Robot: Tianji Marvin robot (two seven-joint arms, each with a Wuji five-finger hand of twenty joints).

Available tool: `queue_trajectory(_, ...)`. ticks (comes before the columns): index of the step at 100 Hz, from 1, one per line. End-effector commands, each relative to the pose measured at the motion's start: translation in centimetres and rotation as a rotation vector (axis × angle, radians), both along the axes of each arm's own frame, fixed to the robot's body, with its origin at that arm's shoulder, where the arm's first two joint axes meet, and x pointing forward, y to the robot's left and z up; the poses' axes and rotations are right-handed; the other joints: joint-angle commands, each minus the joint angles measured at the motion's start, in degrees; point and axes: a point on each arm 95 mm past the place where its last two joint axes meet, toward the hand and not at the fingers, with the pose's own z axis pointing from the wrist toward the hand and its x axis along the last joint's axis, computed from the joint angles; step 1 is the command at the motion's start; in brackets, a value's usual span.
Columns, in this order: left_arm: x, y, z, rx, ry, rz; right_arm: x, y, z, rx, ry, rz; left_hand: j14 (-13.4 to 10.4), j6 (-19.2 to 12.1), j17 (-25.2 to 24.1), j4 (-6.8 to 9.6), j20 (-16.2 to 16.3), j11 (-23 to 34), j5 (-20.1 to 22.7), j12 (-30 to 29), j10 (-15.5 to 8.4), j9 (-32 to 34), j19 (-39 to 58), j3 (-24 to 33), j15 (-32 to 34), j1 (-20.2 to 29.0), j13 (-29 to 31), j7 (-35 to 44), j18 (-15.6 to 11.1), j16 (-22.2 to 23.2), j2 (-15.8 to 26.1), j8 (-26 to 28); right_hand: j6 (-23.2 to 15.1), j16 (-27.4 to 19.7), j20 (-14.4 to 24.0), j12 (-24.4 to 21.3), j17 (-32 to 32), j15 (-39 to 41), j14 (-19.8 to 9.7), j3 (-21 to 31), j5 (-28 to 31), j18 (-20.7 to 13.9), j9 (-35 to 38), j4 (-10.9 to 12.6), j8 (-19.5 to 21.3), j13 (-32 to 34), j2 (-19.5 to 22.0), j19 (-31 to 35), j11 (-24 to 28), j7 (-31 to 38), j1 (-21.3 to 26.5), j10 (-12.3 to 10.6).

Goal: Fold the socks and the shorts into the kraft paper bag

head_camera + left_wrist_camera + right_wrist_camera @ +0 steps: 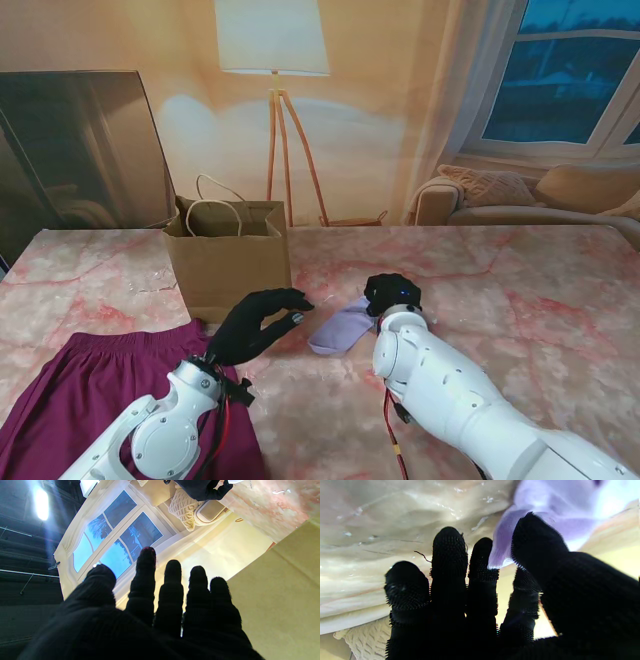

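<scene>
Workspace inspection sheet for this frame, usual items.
Surface: pink marbled table, flat.
Job's things: kraft paper bag upright, open; lilac sock lying right of the bag; maroon shorts spread at the near left.
Clutter: nothing seen.
Hands: left hand open, raised in front of the bag, holding nothing; right hand at the sock's right end, thumb on the fabric in the right wrist view, grip not confirmed.
Cables: red wires at both wrists.
Surroundings: floor lamp, sofa, window.
</scene>
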Motion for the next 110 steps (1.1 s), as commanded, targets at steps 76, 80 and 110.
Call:
queue_trajectory(76, -0.6, 0.1, -0.3, -0.007, -0.014, -0.008, -3.0, -5.1, 4.5, 0.045, -0.088, -0.036, -1.97, -1.33, -0.56, 2.34, -0.36, 0.42, 0.61, -0.72, -0.30, 0.18, -0.59, 0.17, 0.20, -0.59, 0.23, 0.87, -0.43, -0.85, 0.43, 0.85, -0.27, 5.10, 3.44, 6.34, -4.12, 1.32, 1.95, 1.11, 7.25, -0.97, 3.15, 1.71, -22.36, -1.69, 10.53, -2.32, -4.18, 1.16, -0.34, 1.41)
queue_trajectory(80, -0.6, 0.0, -0.4, -0.007, -0.014, -0.008, -3.1, -5.4, 4.8, 0.039, -0.095, -0.039, -2.00, -1.35, -0.53, 2.34, -0.36, 0.42, 0.65, -0.72, -0.39, 0.20, -0.59, 0.15, 0.20, -0.59, 0.25, 0.88, -0.37, -0.85, 0.43, 0.86, 0.12, 5.05, 3.72, 6.10, -4.01, 1.40, 2.00, 0.90, 7.63, -0.81, 3.59, 1.67, -23.13, -1.53, 10.28, -2.24, -4.38, 1.26, -0.29, 1.58)
queue_trajectory(110, -0.1, 0.0, -0.7, -0.016, -0.006, -0.011, -3.9, -6.1, 6.2, -0.070, -0.149, 0.015, -1.91, -1.25, -0.52, 2.36, -0.38, 0.36, 0.67, -0.73, -0.36, 0.10, -0.67, -0.01, 0.13, -0.48, 0.18, 0.81, -0.30, -0.86, 0.48, 0.89, 0.57, 5.51, 4.76, 6.18, -2.96, 2.84, 1.93, -0.91, 8.51, -1.08, 4.97, 0.75, -24.86, -0.21, 8.55, -1.06, -3.34, 1.69, -1.71, 1.28)
